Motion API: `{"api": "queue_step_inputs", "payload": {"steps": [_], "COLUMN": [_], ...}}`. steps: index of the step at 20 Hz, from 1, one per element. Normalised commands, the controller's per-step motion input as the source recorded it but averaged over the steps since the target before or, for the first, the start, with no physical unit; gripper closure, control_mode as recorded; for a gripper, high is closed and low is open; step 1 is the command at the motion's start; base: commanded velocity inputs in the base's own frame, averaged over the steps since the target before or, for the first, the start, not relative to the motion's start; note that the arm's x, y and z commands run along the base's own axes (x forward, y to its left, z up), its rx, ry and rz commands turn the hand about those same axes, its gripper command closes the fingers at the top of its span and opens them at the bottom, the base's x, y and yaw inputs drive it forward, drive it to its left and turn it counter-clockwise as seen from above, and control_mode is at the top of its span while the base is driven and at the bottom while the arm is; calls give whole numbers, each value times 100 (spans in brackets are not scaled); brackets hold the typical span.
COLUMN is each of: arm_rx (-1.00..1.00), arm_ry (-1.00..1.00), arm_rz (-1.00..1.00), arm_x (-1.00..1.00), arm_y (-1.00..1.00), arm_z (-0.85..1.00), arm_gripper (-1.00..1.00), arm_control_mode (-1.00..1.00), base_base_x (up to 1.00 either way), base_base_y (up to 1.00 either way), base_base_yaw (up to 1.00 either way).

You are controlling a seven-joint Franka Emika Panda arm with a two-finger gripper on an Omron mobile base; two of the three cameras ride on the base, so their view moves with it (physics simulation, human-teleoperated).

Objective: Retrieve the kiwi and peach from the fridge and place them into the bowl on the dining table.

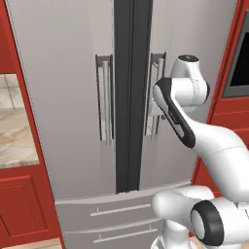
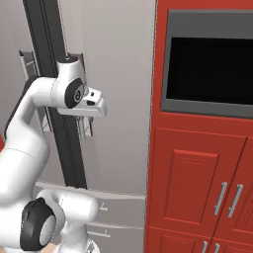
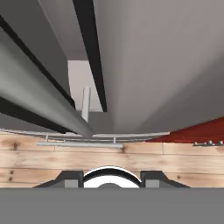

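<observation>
Left base view: arm [image 1: 180, 114] reaches toward closed fridge [image 1: 68, 97]; tool apparently downward.

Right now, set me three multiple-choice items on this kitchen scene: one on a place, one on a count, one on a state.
1. Where does the arm's hand sit?
A. by the right door's handle
B. at the bottom drawers
C. over the counter

2. How many drawers run below the fridge doors?
A. one
B. two
C. four

3. How do the fridge doors stand?
A. both shut
B. left open
C. right open

Answers: 1 A, the left base view shows the hand against that handle. 2 B, two drawer fronts with bar pulls lie stacked there. 3 A, both doors meet flush at the dark centre seam.
</observation>
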Motion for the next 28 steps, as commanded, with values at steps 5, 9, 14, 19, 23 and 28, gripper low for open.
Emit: {"api": "queue_step_inputs", "payload": {"steps": [5,9,14,19,23,28], "arm_rx": [0,0,0,0,0,0], "arm_ry": [-6,-16,-15,-20,-11,-9], "arm_rz": [-4,-8,-8,-6,-2,0], "arm_x": [-59,-83,-46,-30,0,-9], "arm_y": [-11,-31,-2,0,0,0], "arm_z": [-1,-2,-17,-27,-3,0], "arm_gripper": [-100,-100,-100,-100,-100,-100], "arm_control_mode": [-100,-100,-100,-100,-100,-100], "base_base_x": [0,0,0,0,0,0], "base_base_y": [0,0,0,0,0,0], "base_base_yaw": [0,0,0,0,0,0]}}
